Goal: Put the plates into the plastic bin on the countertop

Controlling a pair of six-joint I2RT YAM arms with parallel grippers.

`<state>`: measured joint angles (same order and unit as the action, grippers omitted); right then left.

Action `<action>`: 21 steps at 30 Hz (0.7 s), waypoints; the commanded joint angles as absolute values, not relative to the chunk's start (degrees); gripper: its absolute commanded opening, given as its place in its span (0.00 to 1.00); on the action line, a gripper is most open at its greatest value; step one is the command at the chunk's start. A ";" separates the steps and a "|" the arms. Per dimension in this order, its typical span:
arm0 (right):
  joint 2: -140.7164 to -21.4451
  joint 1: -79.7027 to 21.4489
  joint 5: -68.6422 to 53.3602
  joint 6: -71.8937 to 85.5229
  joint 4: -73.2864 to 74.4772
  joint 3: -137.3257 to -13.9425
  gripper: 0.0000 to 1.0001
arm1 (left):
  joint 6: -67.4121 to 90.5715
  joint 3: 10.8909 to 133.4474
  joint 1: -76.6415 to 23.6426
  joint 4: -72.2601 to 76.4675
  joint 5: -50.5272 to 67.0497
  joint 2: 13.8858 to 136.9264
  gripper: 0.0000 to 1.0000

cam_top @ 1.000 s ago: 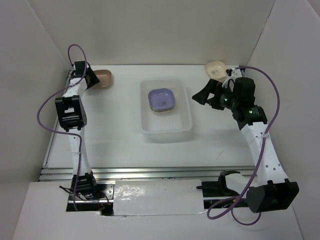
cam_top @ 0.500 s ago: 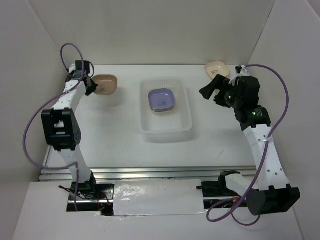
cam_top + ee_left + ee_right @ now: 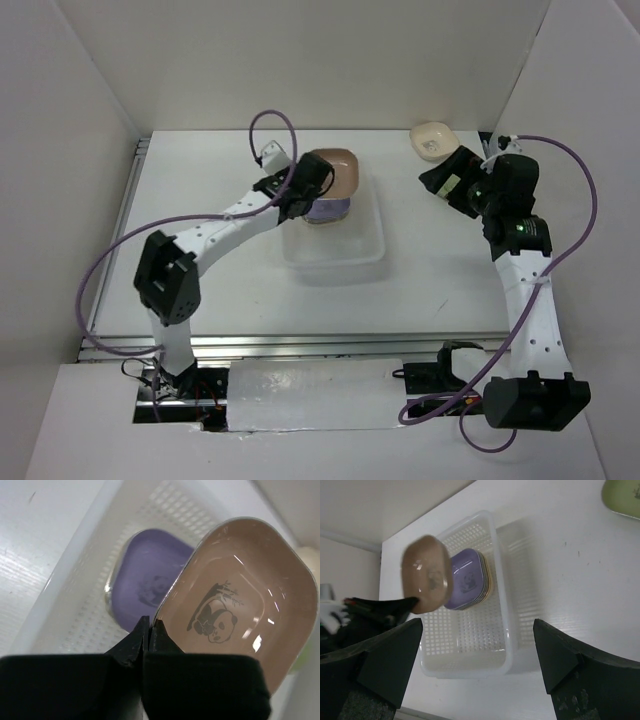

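While pinching brown plate (image 3: 235, 605) by rim in left gripper (image 3: 147, 630) over plastic bin (image 3: 70, 565): level, lower onto lavender plate (image 3: 145, 575), release; right gripper (image 3: 477, 630) spread.

Overhead, two wrists; shared bin (image 3: 335, 250)

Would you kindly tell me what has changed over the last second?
The left gripper shut on the brown plate at far left and carried it right, over the plastic bin and lavender plate. The open right gripper edged right. The bin and cream plate stayed put.
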<state>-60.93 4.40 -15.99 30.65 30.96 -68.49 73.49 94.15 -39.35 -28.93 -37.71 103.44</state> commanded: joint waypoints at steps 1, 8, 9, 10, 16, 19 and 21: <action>-58.80 6.41 -18.62 30.50 29.62 -69.17 1.00 | 84.10 98.94 -41.57 -32.25 -45.52 108.70 0.00; -57.92 8.44 -21.18 29.62 30.24 -68.82 1.00 | 90.53 108.63 -41.49 -42.71 -47.90 117.94 0.00; -57.83 8.52 -21.27 29.53 30.15 -68.73 1.00 | 91.31 108.89 -40.96 -43.67 -47.29 118.38 0.00; -57.66 8.53 -21.27 29.53 30.15 -68.56 1.00 | 91.58 108.98 -40.78 -43.94 -45.63 119.00 0.00; -57.83 8.61 -22.85 29.44 30.24 -68.73 1.00 | 92.73 107.32 -40.96 -43.86 -45.97 116.20 0.60; -57.74 8.61 -21.54 29.44 30.58 -68.29 1.00 | 92.82 107.49 -40.87 -45.35 -45.79 114.01 0.99; -58.09 8.79 -20.13 29.79 30.76 -68.29 1.00 | 92.29 106.88 -41.48 -45.97 -46.14 112.25 0.99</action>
